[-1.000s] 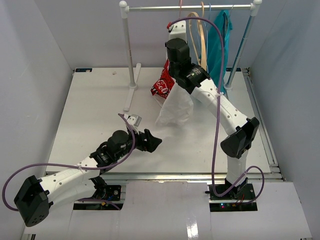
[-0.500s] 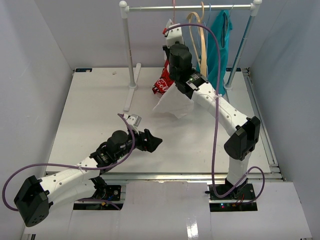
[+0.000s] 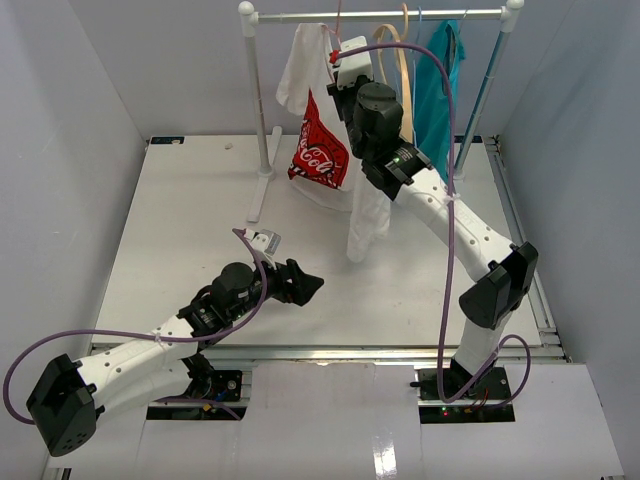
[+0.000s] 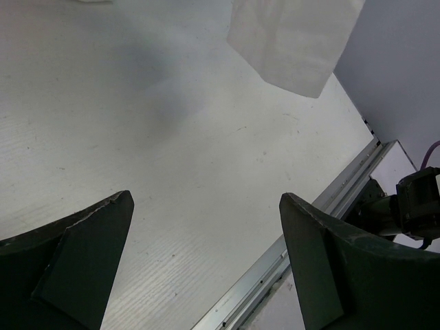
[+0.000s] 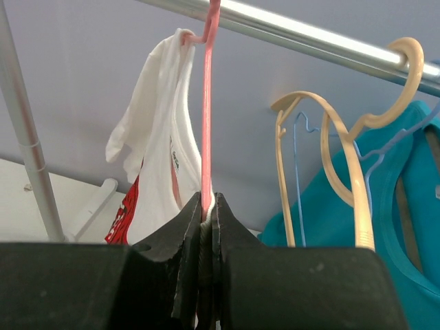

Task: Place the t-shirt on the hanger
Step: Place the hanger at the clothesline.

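Note:
The white t-shirt [image 3: 318, 150] with the red Coca-Cola print hangs bunched and lopsided from the pink wire hanger [image 3: 338, 22], whose hook is on the rack rail. A long white part drops to the table. In the right wrist view the pink hanger [image 5: 206, 103] runs down into my right gripper [image 5: 207, 206], which is shut on the wire with a bit of white t-shirt [image 5: 155, 137] fabric between the jaws. My right gripper [image 3: 340, 62] is high at the rail. My left gripper [image 3: 312, 285] is open and empty low over the table, and the shirt's hem [image 4: 295, 41] hangs ahead of it [image 4: 206, 198].
A rack with a silver rail [image 3: 380, 15] and white posts [image 3: 262, 100] stands at the table's back. A tan wooden hanger [image 3: 403, 70] and a teal garment [image 3: 435, 90] on a blue hanger hang right of the pink one. The table's metal edge [image 4: 309, 220] is by the left gripper.

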Controlling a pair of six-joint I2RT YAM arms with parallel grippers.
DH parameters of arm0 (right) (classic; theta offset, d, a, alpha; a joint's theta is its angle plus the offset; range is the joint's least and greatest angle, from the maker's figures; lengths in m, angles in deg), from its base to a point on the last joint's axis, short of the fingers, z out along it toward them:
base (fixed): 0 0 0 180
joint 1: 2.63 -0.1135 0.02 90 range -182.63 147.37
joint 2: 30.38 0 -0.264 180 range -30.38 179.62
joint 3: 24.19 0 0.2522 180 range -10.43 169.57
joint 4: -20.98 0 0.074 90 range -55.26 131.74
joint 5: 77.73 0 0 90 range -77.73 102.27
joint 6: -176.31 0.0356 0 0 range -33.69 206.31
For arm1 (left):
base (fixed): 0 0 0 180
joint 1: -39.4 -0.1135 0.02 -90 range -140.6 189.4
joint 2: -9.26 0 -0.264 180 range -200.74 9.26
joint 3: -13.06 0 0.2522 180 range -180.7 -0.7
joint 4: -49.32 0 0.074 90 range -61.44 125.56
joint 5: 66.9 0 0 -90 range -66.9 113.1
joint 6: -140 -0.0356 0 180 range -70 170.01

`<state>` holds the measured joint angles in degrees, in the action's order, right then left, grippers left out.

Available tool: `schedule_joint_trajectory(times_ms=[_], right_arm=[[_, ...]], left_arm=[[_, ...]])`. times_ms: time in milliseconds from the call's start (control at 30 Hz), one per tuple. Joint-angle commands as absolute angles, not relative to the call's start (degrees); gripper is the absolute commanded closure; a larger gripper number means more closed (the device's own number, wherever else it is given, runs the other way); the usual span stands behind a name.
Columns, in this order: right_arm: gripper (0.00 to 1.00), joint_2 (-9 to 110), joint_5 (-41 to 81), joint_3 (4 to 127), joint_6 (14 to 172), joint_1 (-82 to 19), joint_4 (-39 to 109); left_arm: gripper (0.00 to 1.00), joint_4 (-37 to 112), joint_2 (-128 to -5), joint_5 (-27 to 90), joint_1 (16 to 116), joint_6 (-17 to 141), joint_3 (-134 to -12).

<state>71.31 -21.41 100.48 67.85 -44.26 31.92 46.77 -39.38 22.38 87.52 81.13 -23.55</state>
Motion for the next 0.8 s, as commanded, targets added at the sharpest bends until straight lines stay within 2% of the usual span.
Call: schedule_joint_trajectory(times_ms=[0,333,533,600,767], right_arm=[[0.92,73.5,-21.6,105.6,69.2,-44.0,26.2],[0.92,81.7,-20.6,109.7,73.2,-44.0,27.2],[0.92,82.6,-24.7,109.4,73.3,-44.5,28.0],[0.83,80.6,-24.0,107.1,73.5,-44.7,27.7],[0.49,76.9,-19.6,107.3,74.3,-45.6,32.0]], left_arm=[[0.02,48.1,-38.8,24.9,87.6,81.5,-22.9],[0.02,48.5,-39.4,25.1,87.6,81.6,-22.9],[0.02,48.4,-39.2,24.9,87.6,81.4,-22.8],[0.02,48.5,-39.1,24.8,87.6,81.2,-22.7],[0.02,49.2,-39.5,24.9,87.6,80.3,-22.3]])
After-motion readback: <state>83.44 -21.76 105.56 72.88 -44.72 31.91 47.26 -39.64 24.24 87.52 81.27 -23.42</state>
